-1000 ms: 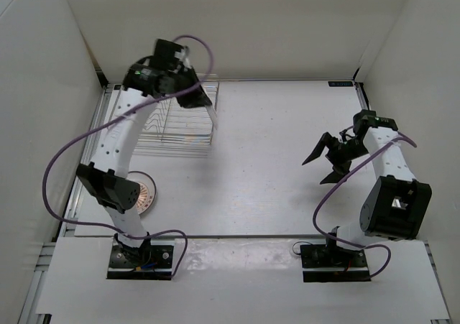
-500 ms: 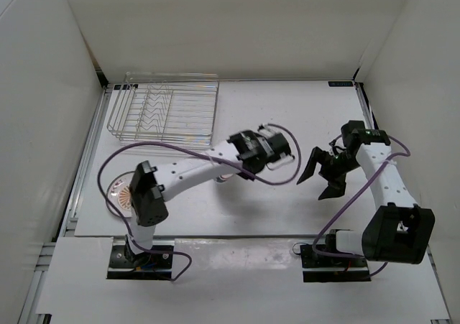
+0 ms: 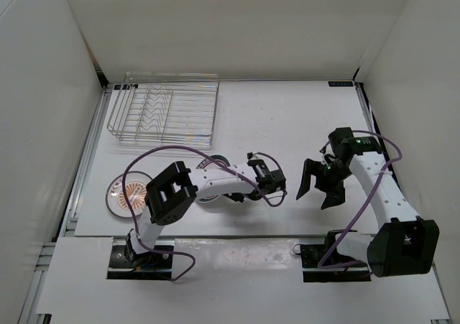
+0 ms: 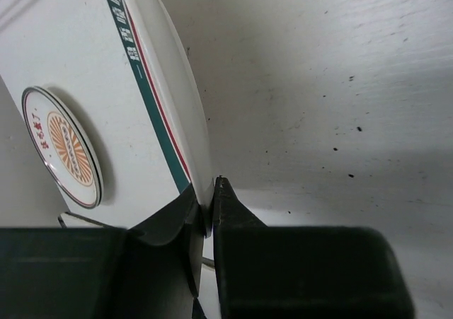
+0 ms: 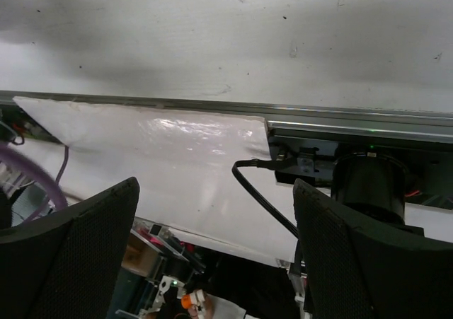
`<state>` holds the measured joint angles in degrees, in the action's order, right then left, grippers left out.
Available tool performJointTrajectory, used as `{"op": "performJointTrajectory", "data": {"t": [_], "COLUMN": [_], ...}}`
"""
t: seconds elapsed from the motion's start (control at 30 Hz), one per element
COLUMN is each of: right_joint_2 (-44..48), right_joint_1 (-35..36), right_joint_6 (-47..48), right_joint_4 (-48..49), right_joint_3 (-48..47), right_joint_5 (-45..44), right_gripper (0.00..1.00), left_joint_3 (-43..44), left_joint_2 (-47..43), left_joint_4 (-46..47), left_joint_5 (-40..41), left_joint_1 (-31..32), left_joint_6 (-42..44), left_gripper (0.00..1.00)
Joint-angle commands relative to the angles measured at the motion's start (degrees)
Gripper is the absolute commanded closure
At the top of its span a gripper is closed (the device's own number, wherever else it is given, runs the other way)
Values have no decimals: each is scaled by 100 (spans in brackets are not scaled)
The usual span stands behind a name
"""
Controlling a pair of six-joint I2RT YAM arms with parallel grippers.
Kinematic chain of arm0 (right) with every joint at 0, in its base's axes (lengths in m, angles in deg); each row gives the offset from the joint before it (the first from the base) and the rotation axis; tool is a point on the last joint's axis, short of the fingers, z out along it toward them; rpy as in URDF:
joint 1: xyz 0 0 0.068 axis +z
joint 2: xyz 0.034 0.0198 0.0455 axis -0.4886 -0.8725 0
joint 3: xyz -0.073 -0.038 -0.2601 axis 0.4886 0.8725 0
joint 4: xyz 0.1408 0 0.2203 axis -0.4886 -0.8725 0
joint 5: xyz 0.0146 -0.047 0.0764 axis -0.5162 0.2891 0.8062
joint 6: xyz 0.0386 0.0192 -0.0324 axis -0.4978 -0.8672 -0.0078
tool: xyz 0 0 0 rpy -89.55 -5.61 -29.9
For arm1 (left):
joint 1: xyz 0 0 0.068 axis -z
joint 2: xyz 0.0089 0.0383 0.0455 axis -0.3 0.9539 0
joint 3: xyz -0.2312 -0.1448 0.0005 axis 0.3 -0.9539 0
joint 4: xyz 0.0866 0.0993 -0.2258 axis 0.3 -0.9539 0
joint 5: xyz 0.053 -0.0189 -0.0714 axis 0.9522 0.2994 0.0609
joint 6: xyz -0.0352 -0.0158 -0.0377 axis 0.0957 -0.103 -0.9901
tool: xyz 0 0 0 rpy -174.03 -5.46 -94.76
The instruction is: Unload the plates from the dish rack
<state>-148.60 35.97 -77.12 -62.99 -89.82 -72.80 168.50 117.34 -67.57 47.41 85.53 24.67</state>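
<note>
Left arm has pulled back to lower centre, left gripper (image 4: 207, 206) clamped on the rim of the green-rimmed plate (image 4: 106, 85), which is held on edge. Sunburst plate (image 3: 133, 193) lies flat on the bench (image 3: 287, 123) at lower left, beside the arm's elbow. Dish rack (image 3: 164, 113) sits upper left. Right gripper (image 3: 320, 184) hangs mid right, jaws apart.

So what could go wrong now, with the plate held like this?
The left hand pinches the green-rimmed plate only at its rim, so it may slip or swing down. The orange plate lies flat nearby, so the held plate may knock it when lowered.
</note>
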Motion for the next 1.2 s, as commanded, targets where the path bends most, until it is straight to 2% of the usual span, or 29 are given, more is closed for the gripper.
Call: {"op": "performJointTrajectory", "data": {"t": [0.0, 0.03, 0.07, 0.1, 0.13, 0.2, 0.27, 0.33, 0.37, 0.47, 0.63, 0.67, 0.73, 0.77, 0.8, 0.87, 0.9, 1.03, 1.07, 1.1, 1.17], "right_joint_2": [94, 77, 77, 68, 68, 51, 51, 59, 59, 51, 34, 16, 77, 155, 200, 340, 349, 725, 919, 1034, 1245], "right_joint_1": [92, 145, 145, 163, 163, 172, 163, 163, 154, 145, 128, 128, 128, 119, 119, 110, 119, 128, 110, 128, 110], "right_joint_6": [90, 99, 82, 82, 73, 64, 47, 12, -6, 3, -103, -111, -76, -76, -103, -112, -138, -129, -129, -173, -426], "right_joint_4": [-143, -143, -135, -169, -187, -187, -161, -144, -152, -126, -186, -196, -205, -153, -144, -73, -64, 22, 267, 478, 577], "right_joint_3": [-99, -117, -126, -134, -169, -178, -126, -99, -108, -161, -134, -134, -143, -161, -169, -240, -266, -625, -653, -705, -619], "right_joint_5": [-229, -256, -273, -317, -326, -326, -344, -335, -326, -431, -564, -546, -423, -371, -309, -291, -361, -309, -265, -143, -177], "right_gripper": [10, 10, 10, 10, 10, 10, 10, 10, 10, 10, 11, 29, 34, 43, 51, 92, 100, 100, 100, 100, 84], "left_joint_3": [-209, -245, -297, -298, -280, -245, -254, -245, -236, -87, -139, -148, -201, -253, -393, -709, -798, -1685, -2269, -2693, -2915], "left_joint_2": [58, 59, 85, 94, 77, 7, -160, -371, -433, -775, -1838, -2362, -2734, -3319, -3525, -4184, -4613, -6346, -6601, -7308, -7709], "left_joint_4": [-2703, -2668, -2659, -2650, -2659, -2685, -2562, -2465, -2431, -2378, -2044, -1739, -1360, -1045, -885, -436, -26, 917, 1040, 1268, 1244], "left_joint_5": [286, 286, 277, 269, 277, 295, 269, 251, 225, -100, -767, -951, -1433, -1558, -1690, -2104, -2183, -2166, -2114, -1948, -1710], "left_joint_1": [118, 127, 197, 206, 241, 259, 241, 242, 233, 110, -171, -285, -356, -530, -593, -865, -1057, -1288, -1279, -1279, -1297], "left_joint_6": [-490, -534, -534, -534, -577, -596, -482, -394, -332, -131, 247, 370, 932, 1090, 1510, 1689, 1855, 2506, 2707, 2727, 2570], "left_gripper": [96, 92, 80, 75, 59, 36, 23, 6, 0, 0, 0, 0, 0, 0, 0, 0, 0, 0, 0, 0, 0]}}
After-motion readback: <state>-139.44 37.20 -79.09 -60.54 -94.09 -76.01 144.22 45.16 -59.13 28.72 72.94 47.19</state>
